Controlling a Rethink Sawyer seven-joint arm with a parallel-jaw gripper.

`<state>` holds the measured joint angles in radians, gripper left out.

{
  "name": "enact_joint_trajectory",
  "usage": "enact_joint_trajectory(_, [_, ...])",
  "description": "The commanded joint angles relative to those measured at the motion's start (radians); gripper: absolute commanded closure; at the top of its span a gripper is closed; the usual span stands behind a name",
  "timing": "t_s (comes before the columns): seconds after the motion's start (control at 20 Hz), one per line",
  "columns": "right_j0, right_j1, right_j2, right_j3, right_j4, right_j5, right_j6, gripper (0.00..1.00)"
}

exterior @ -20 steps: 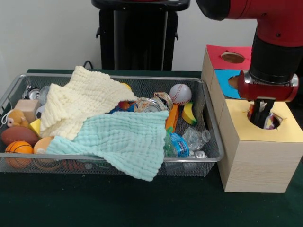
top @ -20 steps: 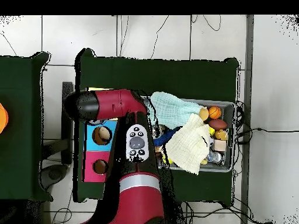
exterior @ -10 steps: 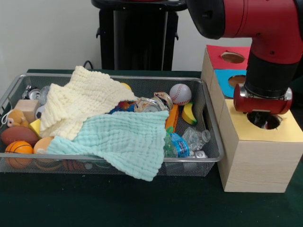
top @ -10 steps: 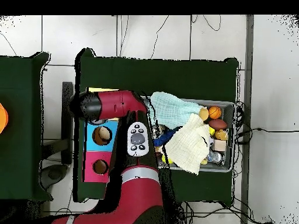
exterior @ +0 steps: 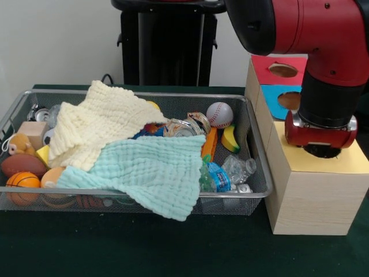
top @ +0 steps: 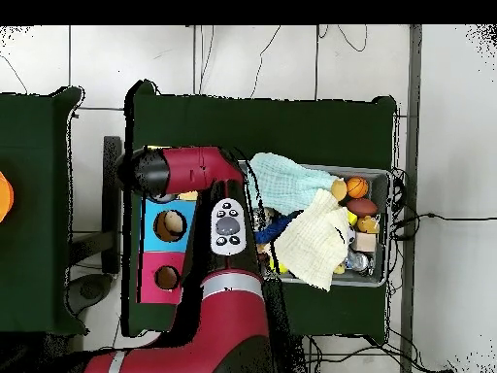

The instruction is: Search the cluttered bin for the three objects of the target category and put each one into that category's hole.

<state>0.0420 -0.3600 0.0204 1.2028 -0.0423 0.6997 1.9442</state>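
The wire mesh bin sits left of the boxes and also shows in the overhead view. The yellow-faced box stands at the right. My arm's red wrist sits low over its hole, of which only a dark edge shows. The gripper is below the wrist, sunk in the hole and hidden. No dotted fabric piece shows in the bin or at the hole. In the overhead view the arm covers the yellow box.
A cream waffle cloth and a mint-green one cover much of the bin. Around them lie a baseball, a basketball, a toy banana and a plastic bottle. The blue-faced box and red-faced box stand behind the yellow one.
The wrist has come down onto the yellow box's hole. The black fingers and a dotted piece seen at the hole a second ago have gone out of sight.
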Motion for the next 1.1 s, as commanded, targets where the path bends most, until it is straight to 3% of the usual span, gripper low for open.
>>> enact_joint_trajectory(0.05, [0.0,0.188,0.017,-0.042,-0.063,-0.112,0.078,1.0])
enact_joint_trajectory(0.55, [0.015,0.174,0.004,-0.038,-0.042,-0.1,0.108,1.0])
enact_joint_trajectory(1.1, [0.015,0.078,0.007,0.029,0.012,0.052,0.117,1.0])
